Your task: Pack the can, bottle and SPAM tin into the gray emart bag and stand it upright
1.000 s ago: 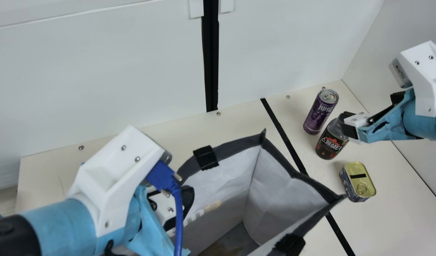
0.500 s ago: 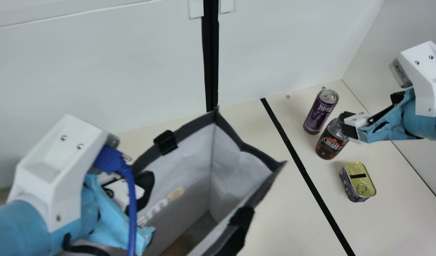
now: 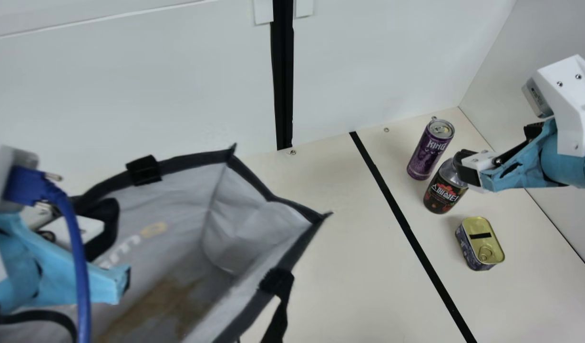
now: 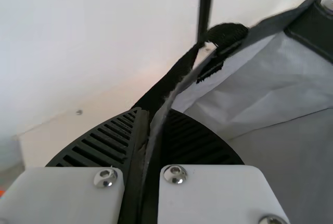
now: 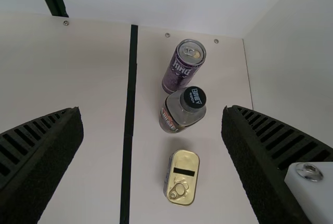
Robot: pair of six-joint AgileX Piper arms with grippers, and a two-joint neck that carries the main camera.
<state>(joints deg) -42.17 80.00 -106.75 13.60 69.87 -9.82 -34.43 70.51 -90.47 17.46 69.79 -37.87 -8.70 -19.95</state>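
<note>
Right gripper (image 5: 151, 110): fingers apart, upright bottle (image 5: 179, 115) below, roughly between them; can (image 5: 179, 70) just far of it, SPAM tin (image 5: 182, 174) near side. Left gripper (image 4: 148, 122) clamped on gray emart bag (image 3: 189, 162), well left of all three.

cream tbl (image 3: 359, 295), blk tape strip (image 3: 430, 269), purple can (image 3: 428, 151) upright, btl (image 3: 444, 193) just beside, SPAM tin (image 3: 480, 245) nr btl

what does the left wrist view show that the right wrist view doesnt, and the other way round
Left wrist view: gray bag, its rim pinched in the left claw.

Right wrist view: purple can, black-capped bottle, tin, the right claw spread open.

Both: parts of the pale table and white wall.
</note>
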